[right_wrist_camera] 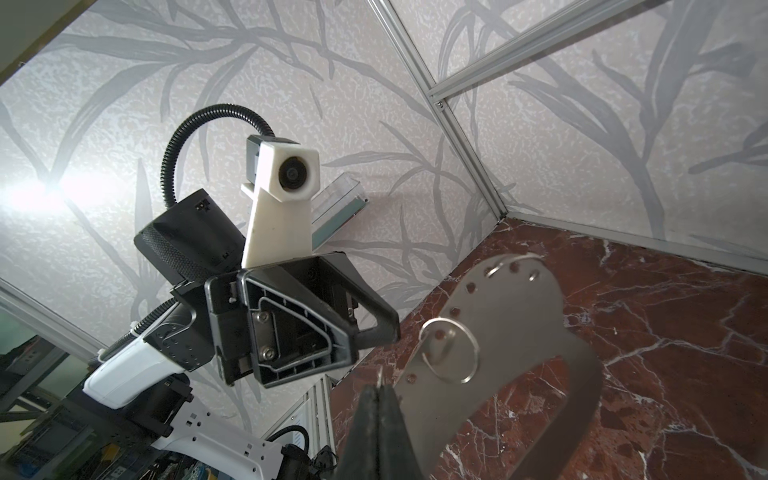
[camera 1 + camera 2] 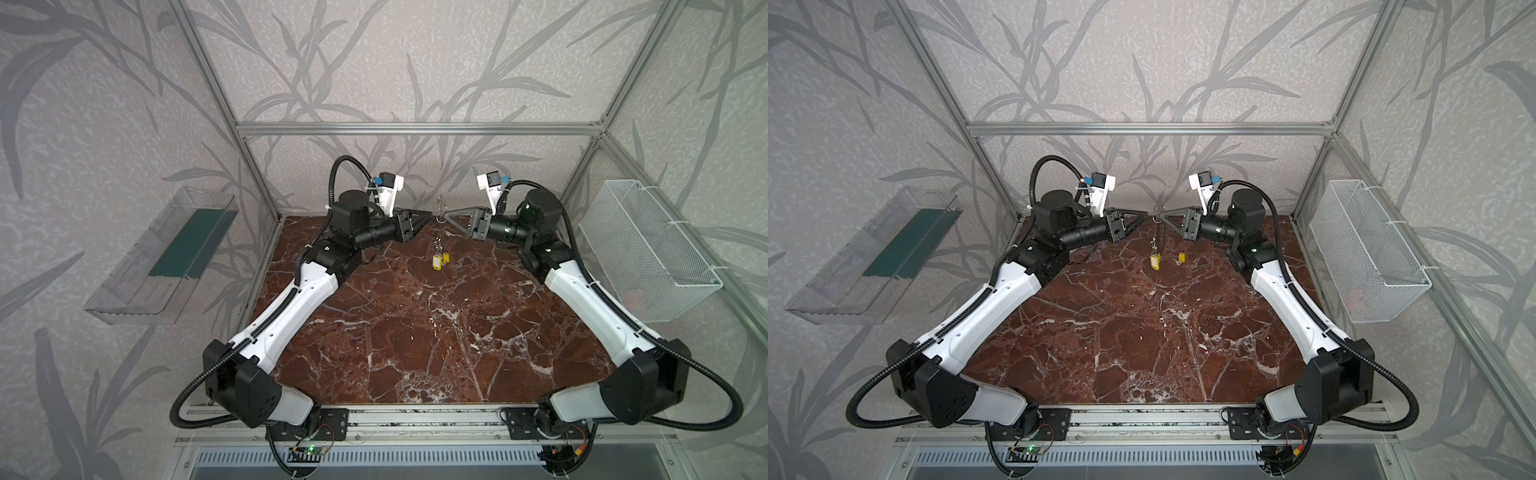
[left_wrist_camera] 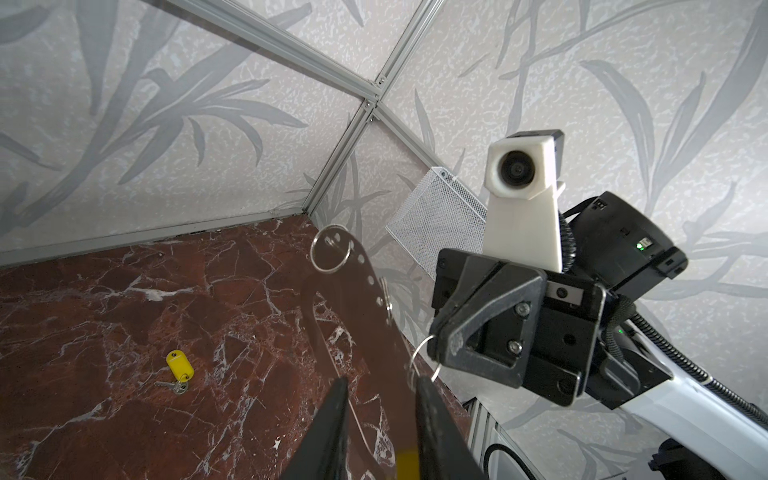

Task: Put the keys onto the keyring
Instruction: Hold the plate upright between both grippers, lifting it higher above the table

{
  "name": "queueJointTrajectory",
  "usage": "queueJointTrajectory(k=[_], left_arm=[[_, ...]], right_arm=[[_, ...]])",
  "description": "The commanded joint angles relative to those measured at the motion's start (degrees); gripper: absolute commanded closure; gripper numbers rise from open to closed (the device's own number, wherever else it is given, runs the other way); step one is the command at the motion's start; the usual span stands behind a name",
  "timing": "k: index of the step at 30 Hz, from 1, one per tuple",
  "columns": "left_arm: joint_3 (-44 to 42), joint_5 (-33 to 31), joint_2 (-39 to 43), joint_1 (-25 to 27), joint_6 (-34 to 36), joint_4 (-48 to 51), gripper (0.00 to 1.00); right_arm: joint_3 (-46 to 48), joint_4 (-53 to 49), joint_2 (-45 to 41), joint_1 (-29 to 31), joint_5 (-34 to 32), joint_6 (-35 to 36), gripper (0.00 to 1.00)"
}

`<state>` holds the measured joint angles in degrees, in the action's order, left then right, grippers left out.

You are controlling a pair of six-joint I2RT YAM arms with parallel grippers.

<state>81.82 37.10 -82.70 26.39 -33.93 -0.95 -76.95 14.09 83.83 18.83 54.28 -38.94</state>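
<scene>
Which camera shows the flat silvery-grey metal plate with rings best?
Right wrist: the flat silvery-grey metal plate faces it, broad side clear. Left wrist shows the plate dark, slanted; both top views show the plate edge-on.

Both top views look steeply down over my whole table (image 2: 415,332), while my close-up wrist cameras (image 3: 517,168) face each other across the keyring (image 1: 511,324).

Silvery keyring plate (image 1: 511,332) upright in mid-air; yellow key (image 3: 179,365) flat below

Worktop (image 2: 415,332): red-brown marble, white veins.
Right wall: white mesh basket (image 2: 648,253).
Left wall: clear plastic bin (image 2: 137,286), dark green inside.
Surround: aluminium frame (image 2: 415,129), grey leaf-patterned walls (image 2: 374,62).
</scene>
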Motion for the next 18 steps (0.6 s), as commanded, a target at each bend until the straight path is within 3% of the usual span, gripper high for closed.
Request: queueJointTrajectory(k=[1, 12, 18], left_arm=[[-1.26, 2.82, 1.88, -1.59, -4.32, -5.72, 0.67], [-1.84, 8.53, 1.12, -2.31, -7.33, -8.89, 0.65], [-2.62, 8.58, 0.78, -2.38, -8.0, -9.92, 0.64]], right_arm=[[-1.51, 10.74, 2.02, -0.03, 5.22, -5.16, 1.0], [-3.9, 23.58, 8.22, 0.07, 10.36, -12.18, 1.0], [-3.82, 24.75, 8.09, 0.24, 10.76, -12.96, 1.0]])
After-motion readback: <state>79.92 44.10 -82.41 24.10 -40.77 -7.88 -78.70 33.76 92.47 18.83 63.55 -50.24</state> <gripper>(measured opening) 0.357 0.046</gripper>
